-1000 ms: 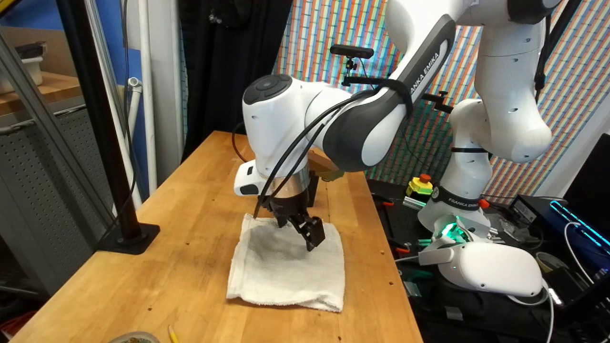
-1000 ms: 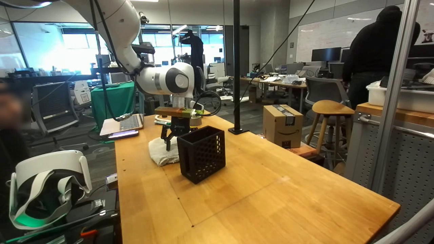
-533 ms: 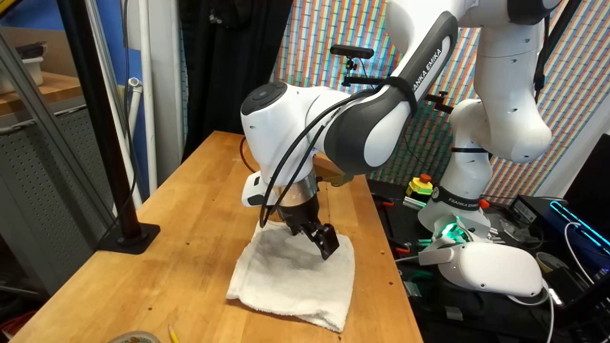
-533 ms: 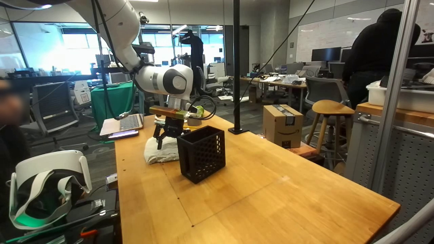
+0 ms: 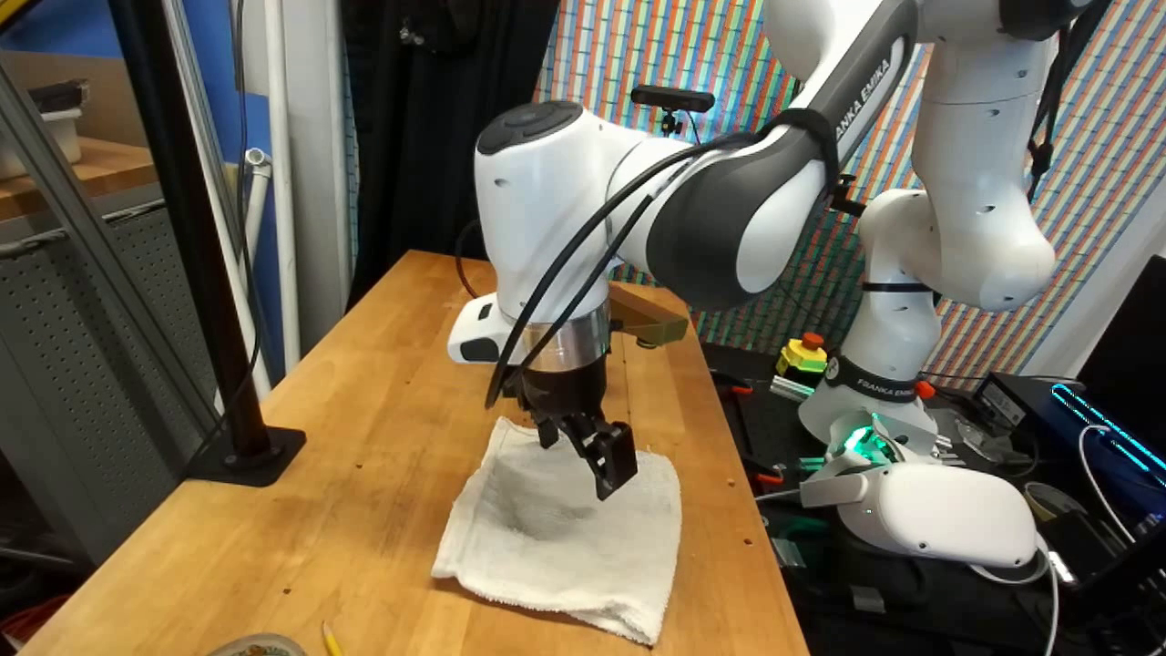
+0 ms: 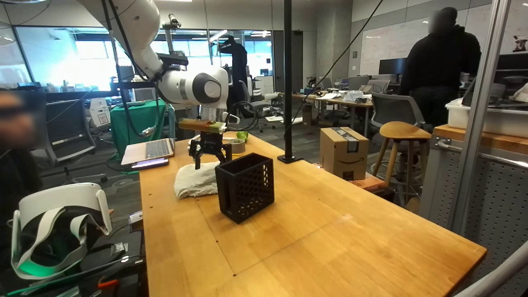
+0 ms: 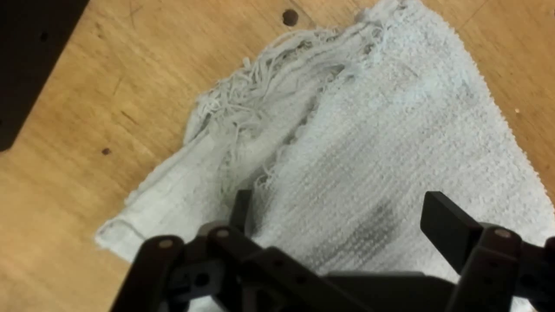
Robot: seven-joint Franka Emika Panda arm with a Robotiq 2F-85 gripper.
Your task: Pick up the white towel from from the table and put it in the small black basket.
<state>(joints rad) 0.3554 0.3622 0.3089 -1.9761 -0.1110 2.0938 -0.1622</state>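
Note:
The white towel (image 5: 565,538) lies wrinkled on the wooden table (image 5: 364,528), with a frayed, folded edge visible in the wrist view. Over it hangs my gripper (image 5: 576,466), fingers pointing down and spread apart. In the wrist view the towel (image 7: 390,143) spreads beneath the gap between the fingertips, and nothing is held. The small black basket (image 6: 245,187) stands upright beside the towel in an exterior view, covering part of it; its inside bottom is hidden. A black thing (image 7: 34,56) cuts the wrist view's top left corner, probably the basket.
A black post (image 5: 241,437) rises at the table's side. A laptop (image 6: 154,150), a phone (image 6: 150,163) and a tape roll (image 6: 238,145) lie at one end. Near the pencil (image 5: 331,640) is a round object (image 5: 260,647). A person (image 6: 441,70) stands far behind.
The open gripper moved sideways, then rose. The towel shifted, its fringed corner sliding toward the camera in an exterior view. The basket stayed put. The person at the back turned.

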